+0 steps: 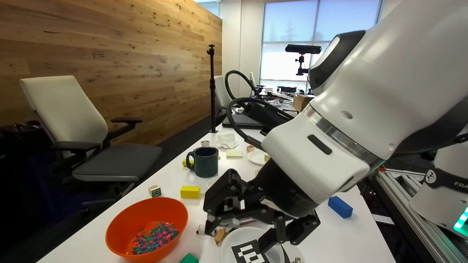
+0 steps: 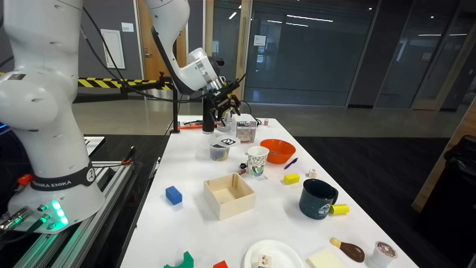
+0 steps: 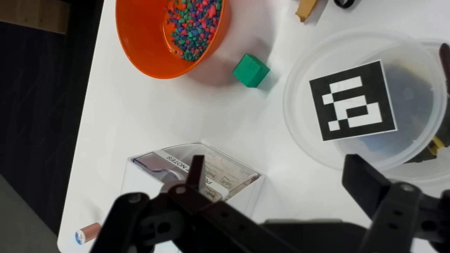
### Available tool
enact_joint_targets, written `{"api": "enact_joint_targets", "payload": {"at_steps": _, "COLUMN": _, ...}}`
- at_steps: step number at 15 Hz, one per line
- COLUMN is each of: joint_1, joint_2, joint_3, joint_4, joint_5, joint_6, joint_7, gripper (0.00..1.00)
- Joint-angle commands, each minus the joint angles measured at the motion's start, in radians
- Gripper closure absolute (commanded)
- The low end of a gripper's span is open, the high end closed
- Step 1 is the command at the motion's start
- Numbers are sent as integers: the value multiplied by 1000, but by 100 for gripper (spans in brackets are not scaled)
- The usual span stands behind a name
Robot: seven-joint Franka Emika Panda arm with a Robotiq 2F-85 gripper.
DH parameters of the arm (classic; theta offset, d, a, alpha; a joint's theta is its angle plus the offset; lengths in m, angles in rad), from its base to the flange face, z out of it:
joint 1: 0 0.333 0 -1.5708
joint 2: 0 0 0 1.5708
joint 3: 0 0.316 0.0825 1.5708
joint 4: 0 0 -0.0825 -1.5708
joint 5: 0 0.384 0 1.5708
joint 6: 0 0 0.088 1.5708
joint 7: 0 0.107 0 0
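My gripper [image 3: 276, 167] is open and empty above the white table, with its two black fingers wide apart. It also shows in both exterior views [image 1: 237, 235] [image 2: 227, 111]. In the wrist view, a white box with a clear top labelled as notes [image 3: 225, 165] lies under the left finger; it also shows in an exterior view [image 2: 244, 130]. A clear round tub with a black-and-white marker on its lid [image 3: 351, 102] lies by the right finger. A green block [image 3: 251, 71] sits beside an orange bowl [image 3: 147, 49] of small coloured pieces. No contact is visible.
A dark mug [image 2: 316, 201], yellow block [image 2: 291, 179], patterned paper cup [image 2: 256, 162], open wooden box [image 2: 230, 201] and blue block [image 2: 173, 195] stand on the table [image 2: 156, 230]. A black pole [image 2: 175, 93] rises near the arm. A small brown cylinder [image 3: 88, 233] lies near the table edge.
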Motion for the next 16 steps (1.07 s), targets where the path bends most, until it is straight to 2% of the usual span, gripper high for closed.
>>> {"api": "enact_joint_targets", "payload": {"at_steps": 1, "joint_1": -17, "joint_2": 3, "joint_3": -33, "joint_4": 0, "joint_5": -22, "joint_6": 104, "joint_7": 41, "gripper": 0}}
{"api": "enact_joint_targets", "payload": {"at_steps": 4, "joint_1": -35, "joint_2": 11, "joint_3": -58, "joint_4": -8, "joint_5": -24, "joint_6": 173, "joint_7": 80, "gripper": 0}}
{"api": "enact_joint_targets", "payload": {"at_steps": 7, "joint_1": -46, "joint_2": 19, "joint_3": -73, "joint_4": -21, "joint_5": 7, "joint_6": 190, "joint_7": 90, "gripper": 0}}
{"api": "enact_joint_targets", "payload": {"at_steps": 13, "joint_1": -64, "joint_2": 48, "joint_3": -59, "joint_4": -53, "joint_5": 114, "joint_6": 176, "joint_7": 35, "gripper": 0}}
{"api": "enact_joint_targets", "payload": {"at_steps": 16, "joint_1": -77, "joint_2": 50, "joint_3": -48, "joint_4": -67, "joint_5": 179, "joint_6": 206, "joint_7": 2, "gripper": 0}}
